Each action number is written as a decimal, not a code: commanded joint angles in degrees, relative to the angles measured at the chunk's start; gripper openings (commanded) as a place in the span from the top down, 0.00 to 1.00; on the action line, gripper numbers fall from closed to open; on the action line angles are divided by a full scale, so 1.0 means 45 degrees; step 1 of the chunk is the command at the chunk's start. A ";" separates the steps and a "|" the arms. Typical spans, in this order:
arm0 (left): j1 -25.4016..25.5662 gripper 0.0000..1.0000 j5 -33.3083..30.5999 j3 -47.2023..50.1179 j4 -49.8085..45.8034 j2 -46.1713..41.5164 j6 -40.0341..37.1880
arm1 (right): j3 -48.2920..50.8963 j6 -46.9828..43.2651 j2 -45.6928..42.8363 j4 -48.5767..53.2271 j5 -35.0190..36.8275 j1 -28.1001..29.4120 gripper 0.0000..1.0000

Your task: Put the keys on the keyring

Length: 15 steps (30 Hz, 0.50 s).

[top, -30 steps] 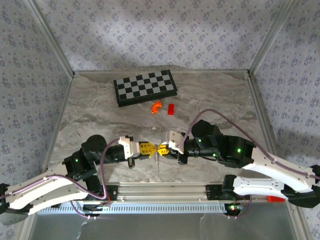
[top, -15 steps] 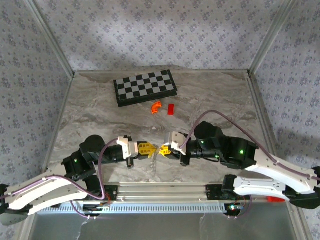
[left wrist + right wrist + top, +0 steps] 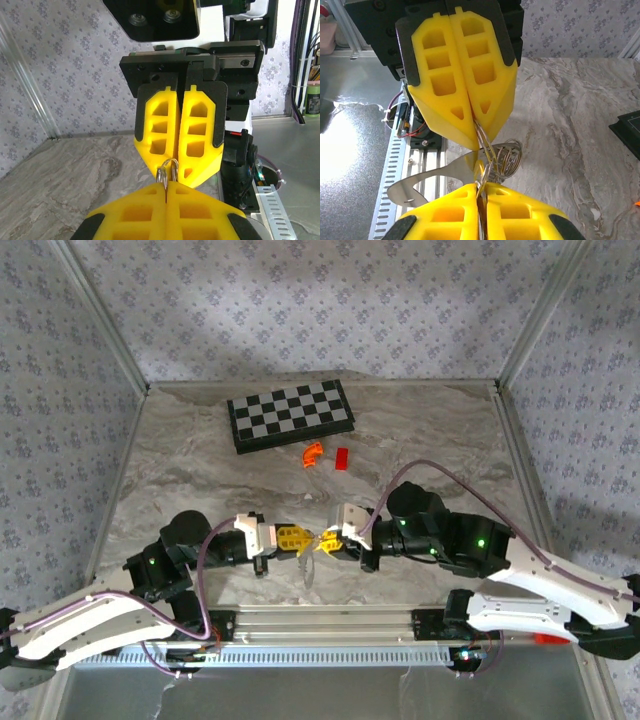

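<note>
Yellow fingers of both grippers meet tip to tip high above the front middle of my grey marbled table (image 3: pixel 430 430). The left gripper (image 3: pixel 303 539) reaches in from the left and the right gripper (image 3: pixel 322 540) from the right. Each has its fingers pressed together on the thin silvery wire of the keyring (image 3: pixel 506 154), which sits between the two sets of tips. In my right wrist view, several wire loops bunch beside the fingers. A flat silvery strip (image 3: pixel 427 179) hangs from them toward the table rail. I cannot tell whether it is one of the keys. Well apart, toward the back of the table, lie a black-and-white checkerboard (image 3: pixel 290 415), an orange curved piece (image 3: pixel 313 453) and a red block (image 3: pixel 342 458).
</note>
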<state>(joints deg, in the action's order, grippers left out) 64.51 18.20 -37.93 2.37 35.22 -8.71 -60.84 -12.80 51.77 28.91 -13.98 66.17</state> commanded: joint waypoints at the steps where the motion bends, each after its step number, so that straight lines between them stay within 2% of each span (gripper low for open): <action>1: 0.0039 1.00 0.0702 -0.0223 0.0995 -0.0391 0.0128 | 0.0297 0.0344 -0.0099 0.0394 0.0294 -0.0415 0.90; 5: 0.0039 1.00 0.0703 -0.0203 0.0982 -0.0421 0.0134 | 0.0290 0.0324 0.0007 0.0376 0.0352 -0.0481 0.87; 10: 0.0047 1.00 0.0704 -0.0212 0.0861 -0.0376 0.0077 | 0.0343 0.0227 -0.0485 -0.0185 0.0053 -0.0486 0.66; 15: 0.0039 1.00 0.1012 -0.0296 0.0762 -0.0270 0.0090 | 0.0776 0.0246 -0.1501 -0.1371 -0.0474 -0.0451 0.57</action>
<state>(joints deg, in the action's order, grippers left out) 64.51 20.40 -37.26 3.14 34.50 -8.71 -58.11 -11.84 47.77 27.05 -14.63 64.14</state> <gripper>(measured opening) 0.043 0.425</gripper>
